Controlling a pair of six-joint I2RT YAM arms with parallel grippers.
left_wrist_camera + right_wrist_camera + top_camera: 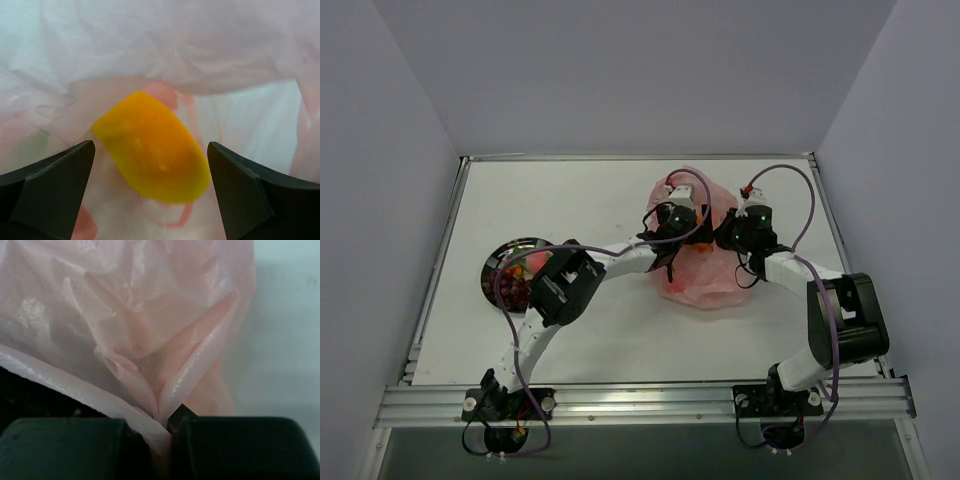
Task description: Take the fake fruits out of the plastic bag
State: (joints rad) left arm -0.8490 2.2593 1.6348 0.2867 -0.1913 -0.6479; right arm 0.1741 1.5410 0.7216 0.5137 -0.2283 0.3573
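Note:
The pink plastic bag (pixel 705 278) lies crumpled at the middle right of the table. My left gripper (pixel 672 230) reaches into it from the left. In the left wrist view its fingers (pixel 52 187) stand wide apart, open, on either side of a yellow-orange oval fake fruit (pixel 152 147) that rests on the bag's film (pixel 175 55). The fruit touches neither finger. My right gripper (pixel 737 235) is at the bag's right edge. In the right wrist view that gripper (pixel 167 440) is shut on a fold of the plastic bag (pixel 140 315). A pink-red fruit (pixel 520 266) lies on the plate.
A round dark-rimmed plate (pixel 490 270) sits at the left of the table, partly covered by my left arm. White walls enclose the table on three sides. A metal rail (pixel 640 400) runs along the near edge by the arm bases.

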